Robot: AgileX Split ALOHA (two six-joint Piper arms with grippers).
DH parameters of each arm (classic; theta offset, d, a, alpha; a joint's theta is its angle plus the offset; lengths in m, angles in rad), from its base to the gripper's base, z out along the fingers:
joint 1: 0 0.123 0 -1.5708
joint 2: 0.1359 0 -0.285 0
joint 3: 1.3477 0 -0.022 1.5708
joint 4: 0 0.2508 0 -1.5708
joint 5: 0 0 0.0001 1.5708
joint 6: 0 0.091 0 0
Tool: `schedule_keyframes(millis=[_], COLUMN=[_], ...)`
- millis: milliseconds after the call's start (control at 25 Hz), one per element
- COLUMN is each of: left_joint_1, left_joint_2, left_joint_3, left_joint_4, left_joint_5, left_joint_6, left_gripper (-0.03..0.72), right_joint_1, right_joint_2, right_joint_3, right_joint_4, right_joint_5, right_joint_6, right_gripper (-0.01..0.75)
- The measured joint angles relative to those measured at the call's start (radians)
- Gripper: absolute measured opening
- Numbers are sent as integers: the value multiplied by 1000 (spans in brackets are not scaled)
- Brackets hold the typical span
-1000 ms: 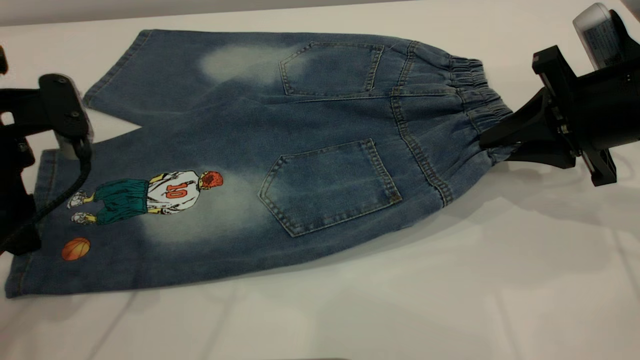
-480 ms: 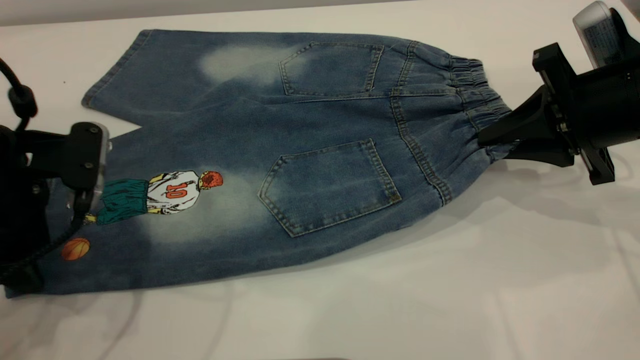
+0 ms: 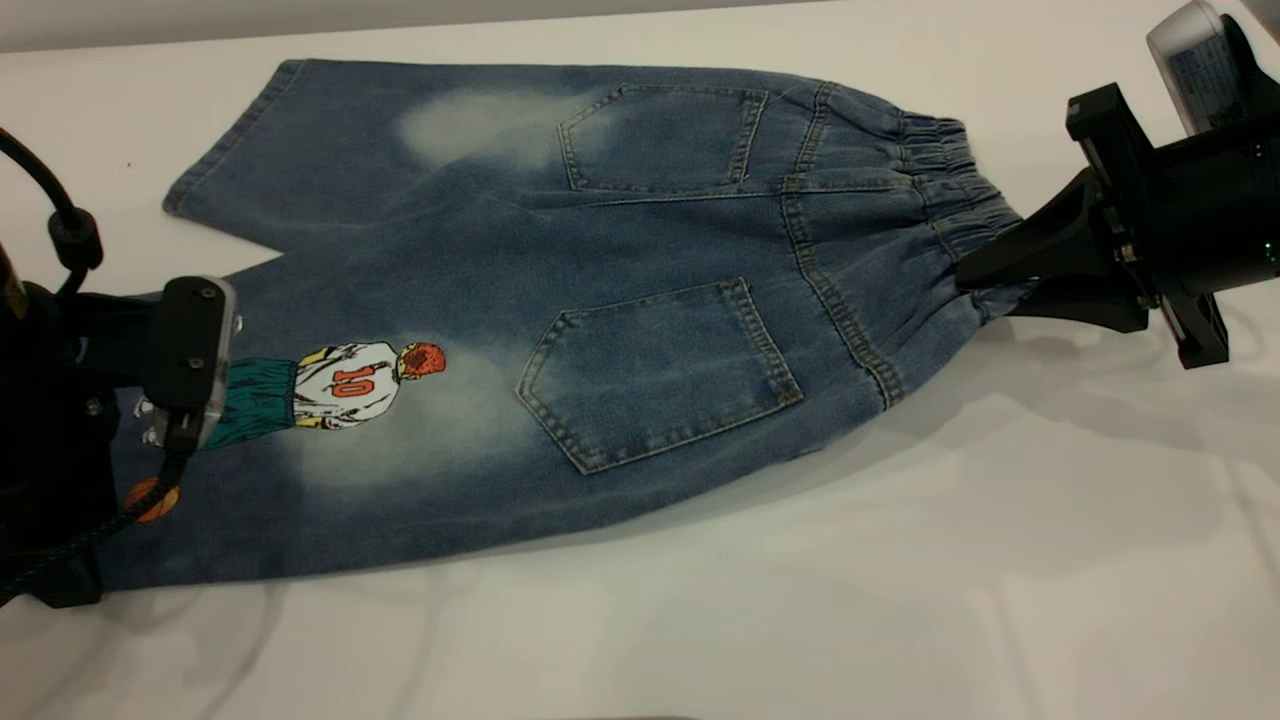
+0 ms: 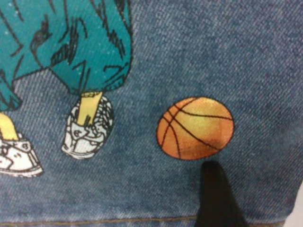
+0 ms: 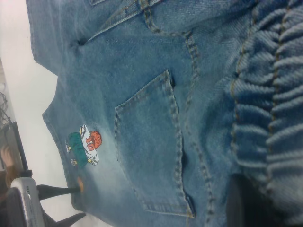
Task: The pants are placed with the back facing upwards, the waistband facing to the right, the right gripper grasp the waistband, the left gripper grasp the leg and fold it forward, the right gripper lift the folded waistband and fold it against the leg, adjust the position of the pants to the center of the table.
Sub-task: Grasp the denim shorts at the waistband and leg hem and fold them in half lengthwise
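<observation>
The pants (image 3: 620, 240) lie flat on the table (image 3: 800, 600), back pockets up, with the waistband (image 3: 945, 170) to the right. My right gripper (image 3: 985, 280) is shut on the near end of the waistband (image 5: 270, 118), which is bunched there. My left gripper (image 5: 81, 202) is at the hem of the printed leg (image 3: 300, 470), fingers apart. One finger (image 4: 218, 198) rests on the denim just below the orange ball print (image 4: 195, 128). The other fingertip is hidden from the left wrist view. The arm's body covers the player's feet in the exterior view.
Bare white tabletop stretches in front of the pants and to the right. The far leg (image 3: 300, 140) lies flat near the table's back edge. A black cable (image 3: 70, 230) loops off the left arm.
The left arm has moved right and toward the near edge over the printed leg, now covering the player's feet and part of the ball. The right gripper and the pants have stayed put.
</observation>
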Motion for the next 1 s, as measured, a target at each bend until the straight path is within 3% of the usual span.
schedule_keyframes(millis=[120, 400, 480, 600, 800, 1000], left_joint_1=[0, 0, 0, -1, -3, -3], left_joint_2=[9, 10, 5, -19, -160, -322], left_joint_3=[-8, -10, -10, -5, -3, 3], left_joint_4=[8, 27, 26, 10, -37, -63], left_joint_5=[-6, -42, -43, -46, -52, -51], left_joint_6=[0, -6, -6, -17, -62, -176], left_gripper=[333, 67, 28, 20, 20, 23], right_joint_1=[-1, -1, -1, -2, -8, -18], right_joint_2=[0, 0, 0, 0, 0, -4], right_joint_3=[0, 0, 0, 0, 0, 0], right_joint_4=[0, 0, 0, 0, -5, -69], right_joint_5=[0, 1, 2, 40, 198, 226], right_joint_6=[0, 0, 0, 0, 0, 19], right_gripper=[77, 77, 77, 66, 41, 41])
